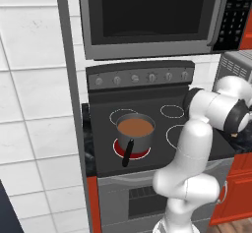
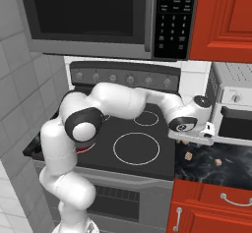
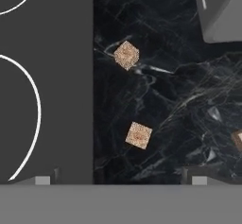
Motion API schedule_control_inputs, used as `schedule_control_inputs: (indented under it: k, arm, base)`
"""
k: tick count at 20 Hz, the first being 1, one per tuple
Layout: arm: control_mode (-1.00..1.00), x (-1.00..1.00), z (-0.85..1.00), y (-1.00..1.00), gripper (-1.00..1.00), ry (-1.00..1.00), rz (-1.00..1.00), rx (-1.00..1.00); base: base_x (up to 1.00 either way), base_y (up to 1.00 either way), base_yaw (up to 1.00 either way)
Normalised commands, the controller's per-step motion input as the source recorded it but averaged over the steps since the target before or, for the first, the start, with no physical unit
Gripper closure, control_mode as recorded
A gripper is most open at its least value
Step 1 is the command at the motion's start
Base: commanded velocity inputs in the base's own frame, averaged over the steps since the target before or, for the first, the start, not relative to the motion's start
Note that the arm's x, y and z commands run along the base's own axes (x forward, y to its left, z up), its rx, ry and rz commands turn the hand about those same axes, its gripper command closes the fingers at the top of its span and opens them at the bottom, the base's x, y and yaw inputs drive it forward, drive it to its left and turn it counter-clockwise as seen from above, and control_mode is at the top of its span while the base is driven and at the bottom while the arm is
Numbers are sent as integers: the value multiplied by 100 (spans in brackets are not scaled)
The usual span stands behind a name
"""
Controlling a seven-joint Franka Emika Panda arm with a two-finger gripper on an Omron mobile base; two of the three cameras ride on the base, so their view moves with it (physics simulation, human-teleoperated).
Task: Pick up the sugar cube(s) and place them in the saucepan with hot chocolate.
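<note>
Three sugar cubes on black marble tabletop: nearest sugar cube (image 3: 139,135) between finger tips' line, second sugar cube (image 3: 126,55) at its 12 o'clock, third sugar cube (image 3: 237,139) at 3 o'clock edge. Tool (image 3: 120,179) above, wide, empty. Saucepan (image 1: 135,131) with hot chocolate (image 1: 135,126) on front-left burner of stove (image 1: 162,124). Toaster oven (image 2: 235,110) beside arm.

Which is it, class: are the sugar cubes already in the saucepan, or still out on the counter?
Out. Three sugar cubes lie on the dark marble counter; the saucepan holds just hot chocolate.
</note>
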Motion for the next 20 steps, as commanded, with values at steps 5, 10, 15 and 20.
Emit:
schedule_control_inputs:
  k: [5,10,15,20]
  arm:
    - [-100,23,-14,0,-100,5,0,-3]
    - [-100,23,-32,-1,-100,4,0,0]
    - [-100,0,-13,-15,-100,1,0,0]
    - [-100,0,0,-14,-100,0,0,0]
  base:
    - [0,0,0]
    - [0,0,0]
    - [0,0,0]
    - [0,0,0]
